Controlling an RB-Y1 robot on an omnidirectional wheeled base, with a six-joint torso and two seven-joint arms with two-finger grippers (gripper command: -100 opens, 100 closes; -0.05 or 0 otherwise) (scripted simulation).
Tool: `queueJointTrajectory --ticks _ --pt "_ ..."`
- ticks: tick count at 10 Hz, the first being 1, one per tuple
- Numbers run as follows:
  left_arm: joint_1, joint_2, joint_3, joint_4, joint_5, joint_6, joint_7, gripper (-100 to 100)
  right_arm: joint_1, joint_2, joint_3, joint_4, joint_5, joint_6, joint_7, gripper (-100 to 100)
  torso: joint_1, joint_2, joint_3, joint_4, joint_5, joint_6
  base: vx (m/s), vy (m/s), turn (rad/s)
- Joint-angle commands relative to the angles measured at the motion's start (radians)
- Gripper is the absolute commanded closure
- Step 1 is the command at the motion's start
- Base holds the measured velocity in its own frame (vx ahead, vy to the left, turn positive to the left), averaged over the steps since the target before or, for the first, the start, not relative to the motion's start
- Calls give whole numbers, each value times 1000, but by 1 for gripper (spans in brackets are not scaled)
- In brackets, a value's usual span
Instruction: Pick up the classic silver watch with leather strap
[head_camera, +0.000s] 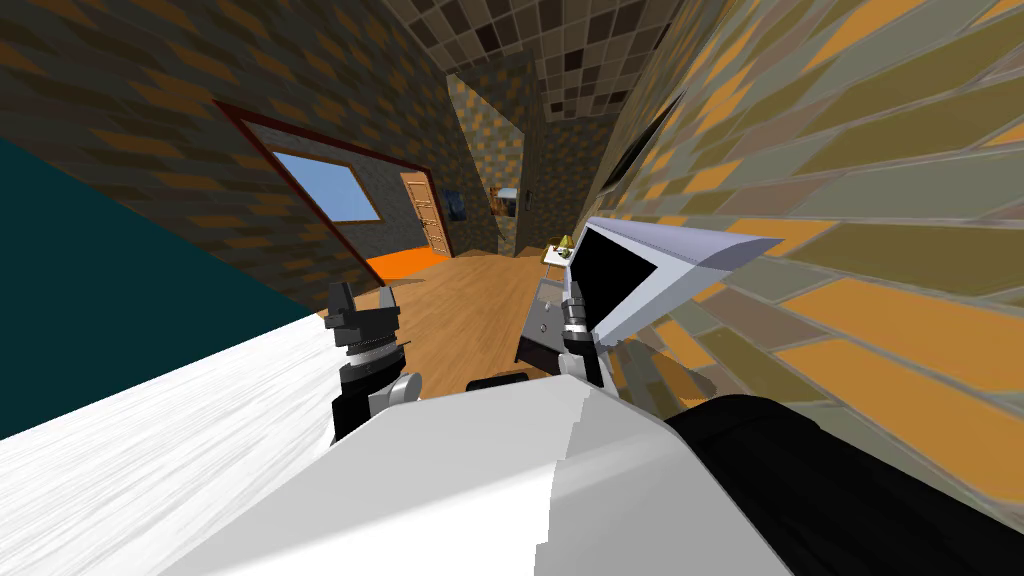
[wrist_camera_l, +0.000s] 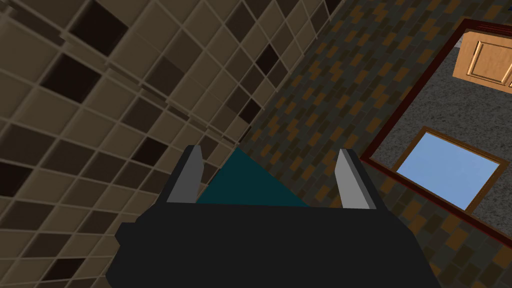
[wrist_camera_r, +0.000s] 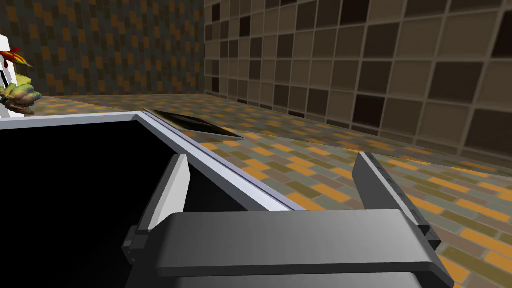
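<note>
Right wrist view: your right gripper (wrist_camera_r: 272, 160) hangs spread beside a grey-framed, black television screen, left gripper (wrist_camera_l: 270, 155) spread too; where the watch lies you cannot tell, but expect it light, limp-strapped, best pinched across its case.

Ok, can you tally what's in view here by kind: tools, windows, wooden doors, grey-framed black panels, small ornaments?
Tools: 2, the left tool and the right tool, both open
Window: 1
Wooden door: 1
Grey-framed black panel: 1
Small ornament: 1
Total: 6
</note>
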Motion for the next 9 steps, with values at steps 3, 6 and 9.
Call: queueJointTrajectory --ticks 3,6,9 --pt "0 0 0 0 0 0 0 0 -1 -83 -21 44 -36 60 -39 -100 3 -3 -1 -1 1 0 45 58 -71" --pt "0 0 0 0 0 0 0 0 -1 -115 -38 77 -64 109 -69 -100 6 -4 -3 -1 1 0 52 84 -62" --pt "0 0 0 0 0 0 0 0 0 -155 -68 139 -117 200 -125 -100 6 -4 -2 -1 1 0 60 88 -94"
